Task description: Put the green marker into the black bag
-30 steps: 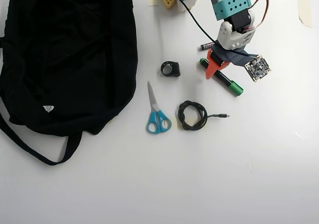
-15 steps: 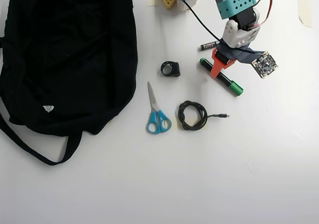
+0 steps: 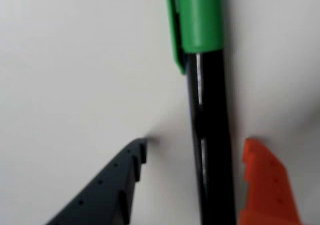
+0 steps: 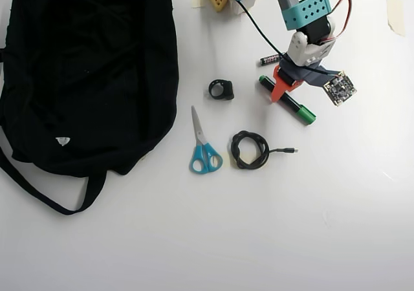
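Blue-handled scissors [image 4: 203, 146] lay on white table [image 4: 272, 233], blades pointing up-left in overhead view. Coiled black cable [image 4: 251, 150] sat just right of handles, plug end trailing right. Small black ring-shaped object [image 4: 221, 89] lay above scissors. Black battery [image 4: 270, 59] lay near top. Tape pieces [image 4: 395, 14] stuck at right top edge.

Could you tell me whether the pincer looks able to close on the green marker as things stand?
Probably yes: in the wrist view the marker lies on the table between the open pincer fingers, black on the left, orange on the right, and nothing lies between them.
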Available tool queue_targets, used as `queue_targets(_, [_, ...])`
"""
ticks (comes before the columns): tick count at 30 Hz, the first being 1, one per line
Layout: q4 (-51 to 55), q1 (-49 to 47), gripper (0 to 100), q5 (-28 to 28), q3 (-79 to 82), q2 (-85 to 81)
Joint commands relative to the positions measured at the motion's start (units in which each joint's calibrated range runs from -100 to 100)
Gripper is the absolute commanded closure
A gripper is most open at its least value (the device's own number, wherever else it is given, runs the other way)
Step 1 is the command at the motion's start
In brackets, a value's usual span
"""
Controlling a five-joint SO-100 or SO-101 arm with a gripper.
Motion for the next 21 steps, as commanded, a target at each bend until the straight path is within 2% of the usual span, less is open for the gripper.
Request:
queue_targets(1, [-1.27,0.05,75,-0.14,-1.79,0.45])
queue_targets(9, [-1.36,0.2,75,-0.14,-1.79,0.95])
queue_targets(16, [-1.36,0.2,88,-0.14,-1.79,0.95])
queue_targets(21, [-1.36,0.2,91,-0.14,-1.7,0.95])
